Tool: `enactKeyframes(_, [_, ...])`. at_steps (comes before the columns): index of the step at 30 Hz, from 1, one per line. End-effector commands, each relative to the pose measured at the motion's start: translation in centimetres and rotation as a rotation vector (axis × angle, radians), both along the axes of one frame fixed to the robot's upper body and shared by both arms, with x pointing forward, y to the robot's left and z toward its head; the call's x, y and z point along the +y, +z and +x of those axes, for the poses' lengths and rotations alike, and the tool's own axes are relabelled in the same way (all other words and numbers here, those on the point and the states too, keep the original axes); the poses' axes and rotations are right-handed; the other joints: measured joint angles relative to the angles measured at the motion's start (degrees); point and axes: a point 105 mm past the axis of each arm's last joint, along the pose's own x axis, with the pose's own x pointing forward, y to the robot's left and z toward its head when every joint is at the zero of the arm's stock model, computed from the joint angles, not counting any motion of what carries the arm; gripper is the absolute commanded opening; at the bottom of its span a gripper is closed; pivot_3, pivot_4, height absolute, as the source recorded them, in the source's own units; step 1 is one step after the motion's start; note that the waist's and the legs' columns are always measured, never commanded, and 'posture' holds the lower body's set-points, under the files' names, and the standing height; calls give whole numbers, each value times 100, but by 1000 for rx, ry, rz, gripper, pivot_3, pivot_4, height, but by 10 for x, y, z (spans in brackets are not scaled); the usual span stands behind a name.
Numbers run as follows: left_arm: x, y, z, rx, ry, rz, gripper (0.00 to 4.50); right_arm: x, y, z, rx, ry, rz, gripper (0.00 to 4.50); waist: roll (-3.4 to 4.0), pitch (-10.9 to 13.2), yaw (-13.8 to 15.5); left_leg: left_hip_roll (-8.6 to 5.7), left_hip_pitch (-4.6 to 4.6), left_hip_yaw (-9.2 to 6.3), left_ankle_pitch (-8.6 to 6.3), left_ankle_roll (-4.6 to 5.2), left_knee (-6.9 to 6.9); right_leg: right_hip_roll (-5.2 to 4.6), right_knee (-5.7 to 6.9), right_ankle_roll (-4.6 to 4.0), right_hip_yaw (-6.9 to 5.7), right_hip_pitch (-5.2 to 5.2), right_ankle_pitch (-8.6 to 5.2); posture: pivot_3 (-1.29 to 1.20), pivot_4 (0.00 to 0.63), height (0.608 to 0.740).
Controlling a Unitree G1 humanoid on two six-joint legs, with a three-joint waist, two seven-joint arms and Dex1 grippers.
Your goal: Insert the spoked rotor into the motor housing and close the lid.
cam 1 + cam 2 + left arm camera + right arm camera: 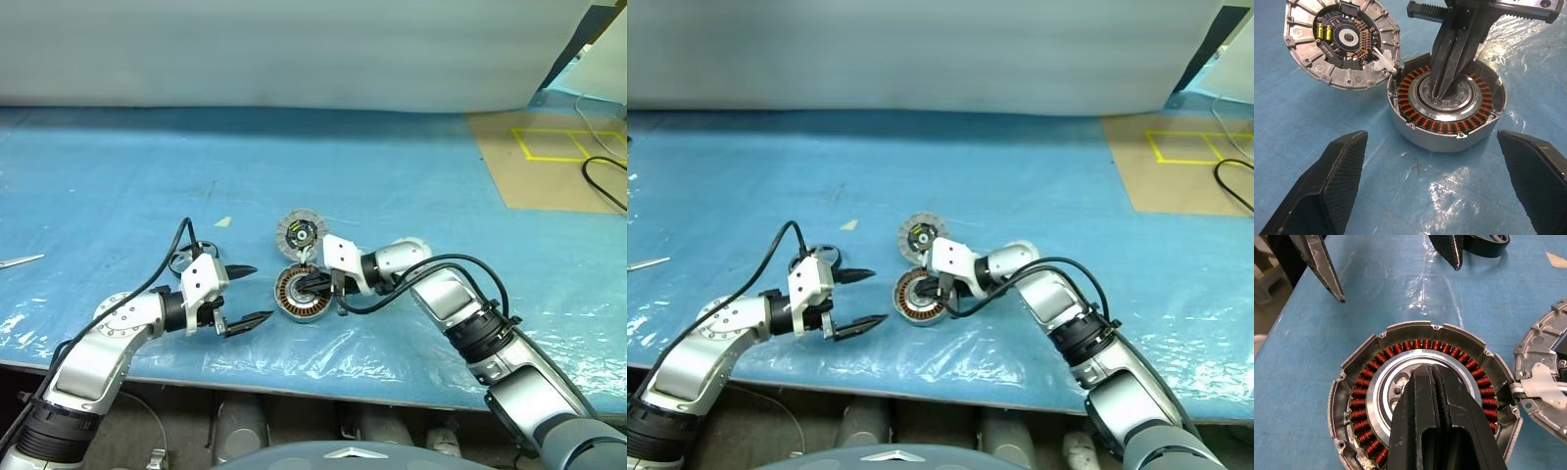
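i am pressing my closed right gripper (1442, 93) into the housing (1447, 110) hub to steady it, keeping the left gripper (247, 294) open beside it, lid (1342, 41) lying open behind, rotor (1488, 245) waiting near the housing.

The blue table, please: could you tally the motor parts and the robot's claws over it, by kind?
Motor housing: 1
Lid: 1
Spoked rotor: 1
Claws: 2, the left claw open and the right claw shut
Total: 5
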Motion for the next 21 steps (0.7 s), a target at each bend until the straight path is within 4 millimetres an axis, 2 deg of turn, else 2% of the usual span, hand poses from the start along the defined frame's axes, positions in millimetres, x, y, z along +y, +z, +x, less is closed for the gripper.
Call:
enactKeyframes(1, [-5,9,-2,-37,-23,-6,4500,0,15,0,108,-30,86,16,0,0,0,0,-1,0,0,0,0,0,0,0,0,0,0,0,150,740])
enactKeyframes(3, [-5,8,-3,-35,-24,-3,4500,1,25,-1,121,-23,122,16,0,1,1,0,-7,0,0,0,0,0,-2,0,0,-5,0,0,150,740])
enactKeyframes(5, [-5,9,-2,-36,-25,-4,4500,3,25,-7,137,7,118,16,1,1,1,0,-15,0,0,0,-3,0,-4,0,-1,-14,0,0,150,740])
enactKeyframes(11, [-6,9,0,-39,-27,-5,4500,0,0,-10,123,8,16,16,1,1,1,0,-16,0,0,-1,-10,1,-5,0,-3,-17,0,0,150,740])
enactKeyframes(14, [-5,9,-1,-37,-27,-3,4500,-5,-15,-5,82,-15,-53,16,0,0,-1,0,-14,1,0,-1,-9,0,-6,-1,-2,-16,0,0,150,740])
enactKeyframes(21, [-4,8,-2,-33,-21,-1,4500,-12,-23,-13,139,2,-77,16,0,0,0,0,-2,2,0,-1,-5,-1,-3,-1,0,-5,0,0,150,740])
